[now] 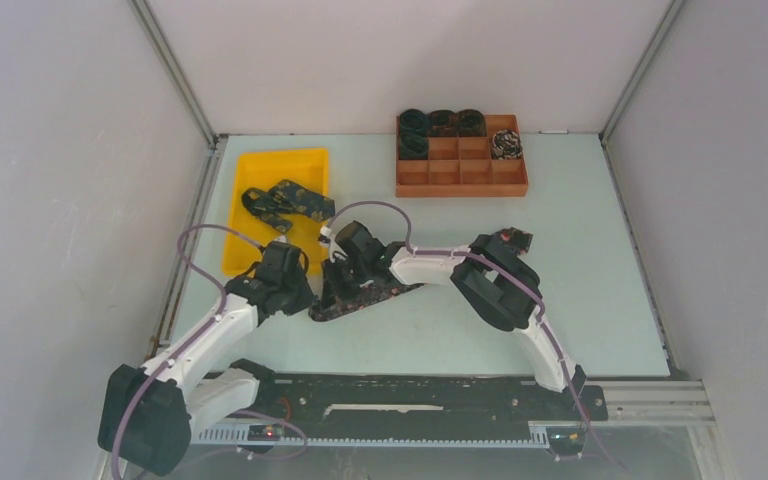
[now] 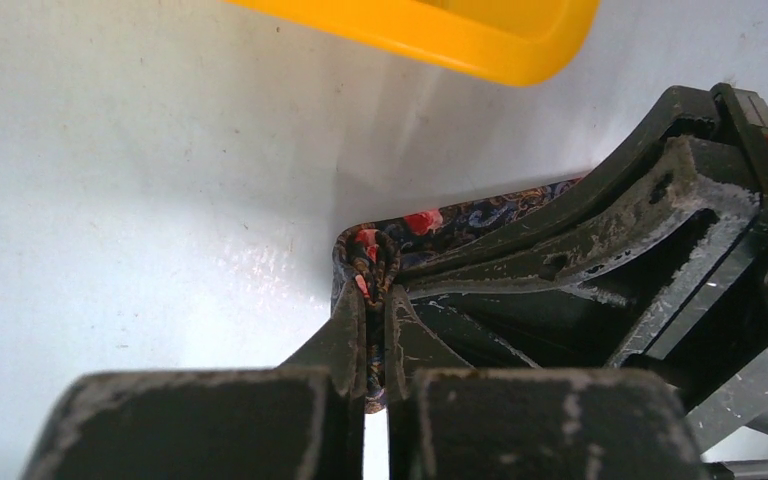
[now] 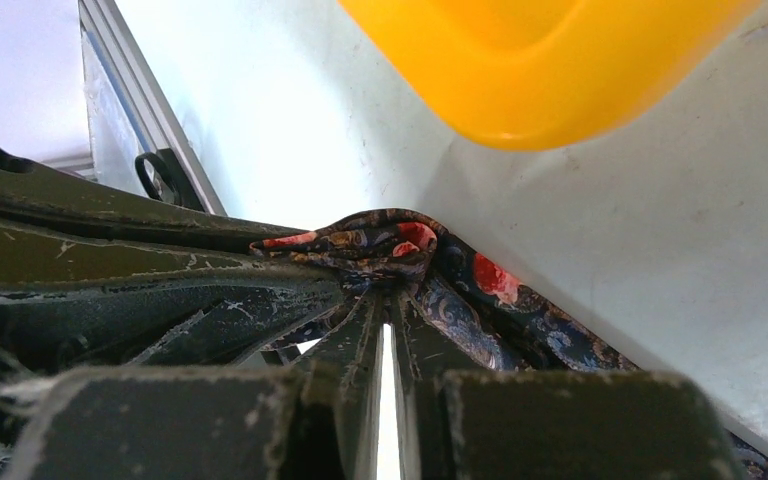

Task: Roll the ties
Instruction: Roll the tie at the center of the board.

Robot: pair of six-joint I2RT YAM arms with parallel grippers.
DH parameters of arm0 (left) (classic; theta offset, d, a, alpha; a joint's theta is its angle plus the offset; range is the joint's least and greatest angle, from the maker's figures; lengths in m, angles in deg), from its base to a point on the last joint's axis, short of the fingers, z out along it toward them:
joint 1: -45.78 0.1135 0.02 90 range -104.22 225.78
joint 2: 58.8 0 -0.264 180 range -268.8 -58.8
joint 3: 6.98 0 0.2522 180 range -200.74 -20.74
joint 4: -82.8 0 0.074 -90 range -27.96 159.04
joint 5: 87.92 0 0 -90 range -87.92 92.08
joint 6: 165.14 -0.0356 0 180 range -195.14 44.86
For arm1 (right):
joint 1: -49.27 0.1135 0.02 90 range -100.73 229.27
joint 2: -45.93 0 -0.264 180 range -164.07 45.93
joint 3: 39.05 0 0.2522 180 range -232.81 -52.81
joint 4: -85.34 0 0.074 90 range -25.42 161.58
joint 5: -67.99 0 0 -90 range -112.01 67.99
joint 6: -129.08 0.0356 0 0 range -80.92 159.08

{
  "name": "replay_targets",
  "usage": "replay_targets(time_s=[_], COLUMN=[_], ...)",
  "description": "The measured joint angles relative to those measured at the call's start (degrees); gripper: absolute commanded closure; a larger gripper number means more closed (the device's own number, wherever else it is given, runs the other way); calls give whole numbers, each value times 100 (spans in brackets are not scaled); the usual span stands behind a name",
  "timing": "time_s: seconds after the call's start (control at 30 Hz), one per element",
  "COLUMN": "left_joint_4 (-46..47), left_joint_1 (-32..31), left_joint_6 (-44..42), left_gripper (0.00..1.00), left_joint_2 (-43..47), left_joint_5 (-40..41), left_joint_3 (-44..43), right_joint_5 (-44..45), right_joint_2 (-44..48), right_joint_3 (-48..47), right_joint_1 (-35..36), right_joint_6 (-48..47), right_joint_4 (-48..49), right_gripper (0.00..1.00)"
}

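Nearest to us, the left hand (image 2: 372,335) is closed on a folded end of the tie (image 1: 378,294). Its fingers (image 2: 345,335) nip the dark, red-flowered cloth with only a sliver of light between them. The right hand (image 3: 385,325) meets it from the opposite side and is clamped on the same fold, so both hands grip one bunched end. The rest of that tie lies flat on the desk (image 1: 580,260) as a dark band running rightward from the hands, in the desk's near half.

From above, the hands cover the fold. It may be the first turn of a coil, but we cannot be sure.

Just beyond, to the left, a yellow tray (image 1: 270,165) holds loose ties (image 1: 285,200) in a heap. At the far edge stands a divided brown box (image 1: 460,188). Four dark coiled ties (image 1: 443,123) sit in its back-left compartments, and one paler coil (image 1: 506,145) sits toward its right side.
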Motion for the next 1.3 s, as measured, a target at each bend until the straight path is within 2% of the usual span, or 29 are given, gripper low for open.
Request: replay_targets(time_s=[0.8,1.3], left_joint_4=[-315,-372], left_joint_1=[-745,-1104], left_joint_6=[87,251], left_gripper=[100,100], left_joint_2=[-1526,-2363], left_joint_5=[293,341], left_joint_3=[-962,-1397], right_joint_5=[-153,-35], right_joint_2=[37,662], right_joint_3=[540,1388], right_joint_1=[-175,-345], right_joint_6=[149,-39], right_joint_4=[533,575], right_gripper=[93,94])
